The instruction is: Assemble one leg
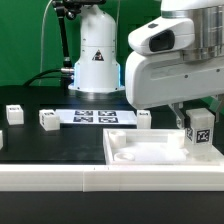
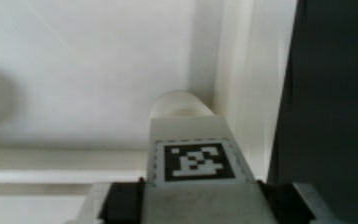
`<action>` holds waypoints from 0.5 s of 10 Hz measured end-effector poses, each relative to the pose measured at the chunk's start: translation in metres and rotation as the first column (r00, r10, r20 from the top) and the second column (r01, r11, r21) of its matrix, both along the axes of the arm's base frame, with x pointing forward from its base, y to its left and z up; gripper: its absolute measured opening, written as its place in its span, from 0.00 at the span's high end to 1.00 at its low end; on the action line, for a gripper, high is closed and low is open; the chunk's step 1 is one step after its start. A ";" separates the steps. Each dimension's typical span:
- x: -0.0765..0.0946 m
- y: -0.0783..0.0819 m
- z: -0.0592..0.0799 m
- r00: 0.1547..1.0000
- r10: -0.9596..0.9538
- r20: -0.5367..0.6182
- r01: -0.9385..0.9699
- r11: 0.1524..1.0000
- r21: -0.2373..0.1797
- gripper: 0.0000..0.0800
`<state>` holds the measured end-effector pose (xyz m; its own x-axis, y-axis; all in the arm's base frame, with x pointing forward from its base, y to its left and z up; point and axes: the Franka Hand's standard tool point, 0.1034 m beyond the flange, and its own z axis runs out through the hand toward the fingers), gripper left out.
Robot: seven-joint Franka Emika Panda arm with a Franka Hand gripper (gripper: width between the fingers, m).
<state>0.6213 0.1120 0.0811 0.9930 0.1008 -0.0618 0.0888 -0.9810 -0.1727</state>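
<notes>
1. the pincer (image 2: 201, 203) is clamped on the leg (image 2: 194, 150). its 2 dark fingers (image 2: 130, 202) press the post's 2 opposite sides, and the tag face is turned to the wrist camera.
2. in the exterior view the leg (image 1: 201, 135) hangs roughly upright under the arm. it is at about 3 o'clock of the white panel (image 1: 140, 155), over the side toward the exterior view's right.
3. the deciding relation: the leg's long axis runs straight out from the jaws, down toward the panel (image 2: 87, 60). its far end lies just beside the raised rim at a corner. i cannot tell whether it touches.
4. judgement: the coming move needs that end centred on the corner seat, then a push along the same axis. a tilt could jam it on the rim.
5. the leg is matte white plastic, a squared post. the panel is smooth, flat and rimmed. the table (image 1: 30, 145) is black.
6. 3 loose white blocks (image 1: 48, 120) lie toward 9 o'clock and the marker board (image 1: 95, 117) toward 10 o'clock, all well apart from the pincer.
</notes>
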 end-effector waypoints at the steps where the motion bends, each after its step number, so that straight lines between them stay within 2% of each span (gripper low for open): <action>1: 0.000 0.000 0.000 1.000 -0.014 -0.002 0.014 1.000 -0.001 0.63; 2: 0.000 0.000 0.000 0.999 -0.034 -0.002 0.034 0.999 -0.002 0.63; 3: -0.004 0.001 -0.001 0.989 -0.146 0.011 0.146 0.989 -0.013 0.63; 5: -0.013 0.005 -0.003 0.914 -0.406 0.001 0.406 0.913 -0.028 0.63</action>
<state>0.6088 0.1171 0.0782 0.9477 -0.3129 -0.0634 -0.3190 -0.9365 -0.1455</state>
